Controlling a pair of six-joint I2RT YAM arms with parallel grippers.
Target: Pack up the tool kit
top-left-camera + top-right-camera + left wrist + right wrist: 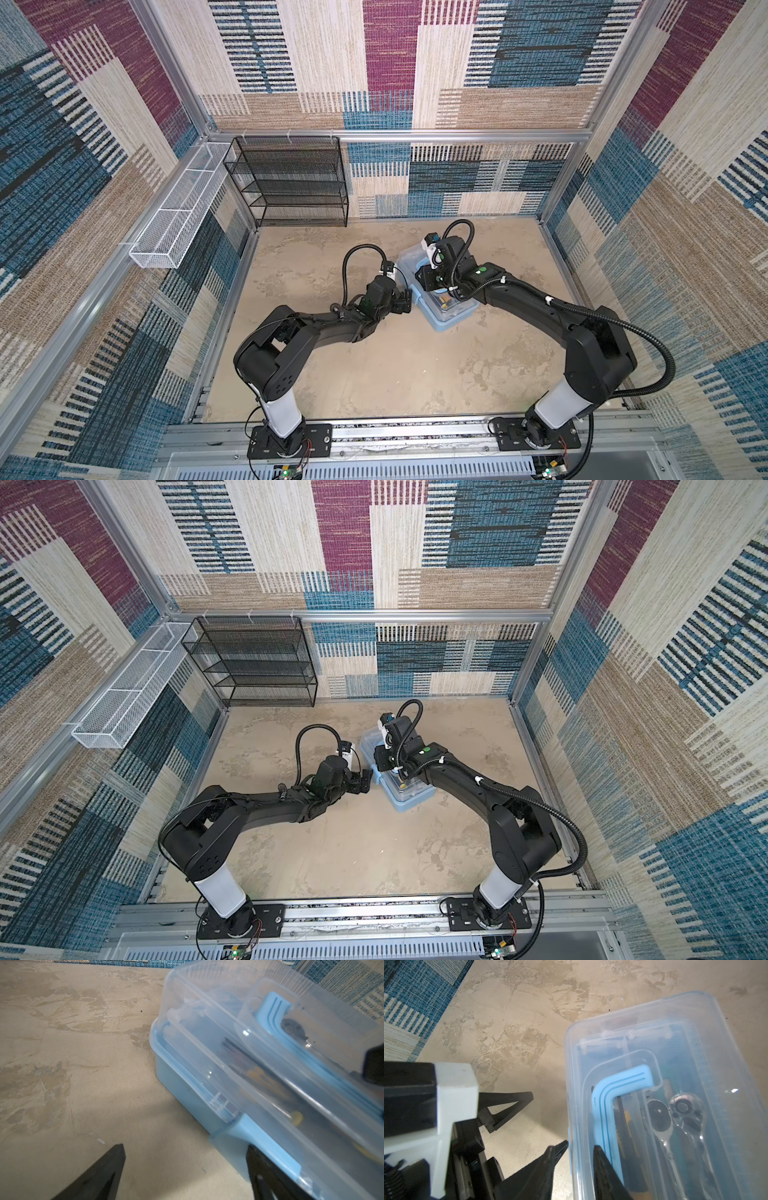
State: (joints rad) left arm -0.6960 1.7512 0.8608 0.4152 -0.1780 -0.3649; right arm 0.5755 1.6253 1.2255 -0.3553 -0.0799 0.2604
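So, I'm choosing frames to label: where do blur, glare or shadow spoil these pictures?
Left wrist view: the light-blue plastic box with translucent clear lid is smeared toward the camera, the tools inside hazy, a soft shadow beside it. Right wrist view: sharper, two chrome ratchets readable through the lid, one small glint. In both top views: even light, no glare, strong wide-angle splay.

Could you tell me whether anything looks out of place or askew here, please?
Only mildly: the tool kit sits skewed to the table's edges. Its clear lid is down, with tools inside and none loose.
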